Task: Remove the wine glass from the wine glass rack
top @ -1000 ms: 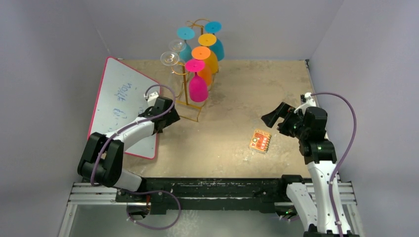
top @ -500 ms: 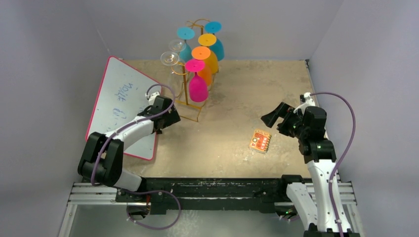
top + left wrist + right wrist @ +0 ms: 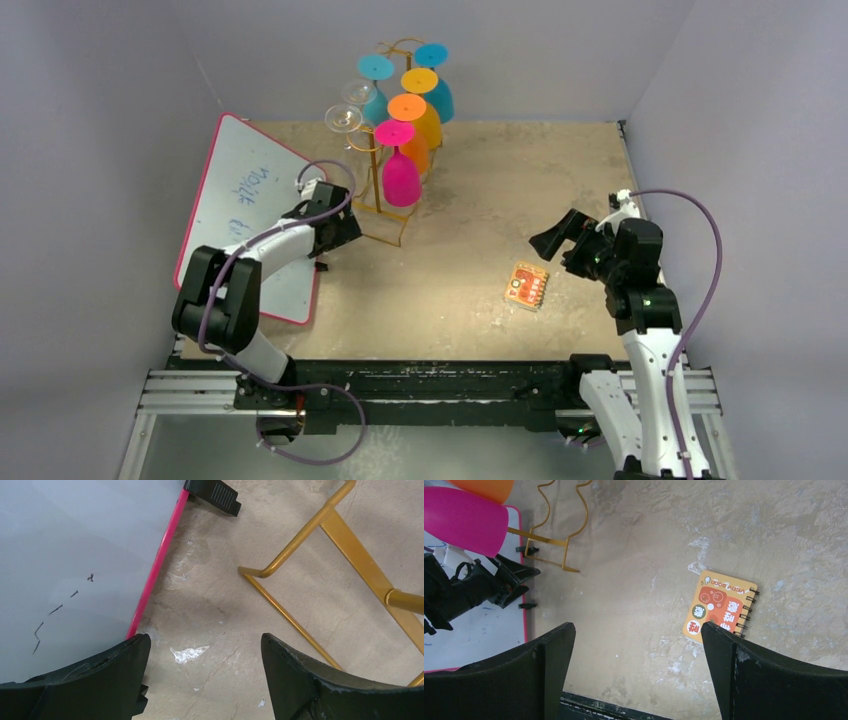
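The gold wire wine glass rack stands at the back middle with several glasses hung upside down: a pink one in front, orange, yellow and teal ones behind, clear ones at left. My left gripper is open and empty, low over the table just left of the rack's base. My right gripper is open and empty, above the table at the right. The pink glass and rack base show in the right wrist view.
A whiteboard with a pink frame lies at the left, its edge beside my left gripper. A small orange spiral notebook lies on the table near my right gripper; it also shows in the right wrist view.
My left gripper has moved a little back. The right arm has barely moved.
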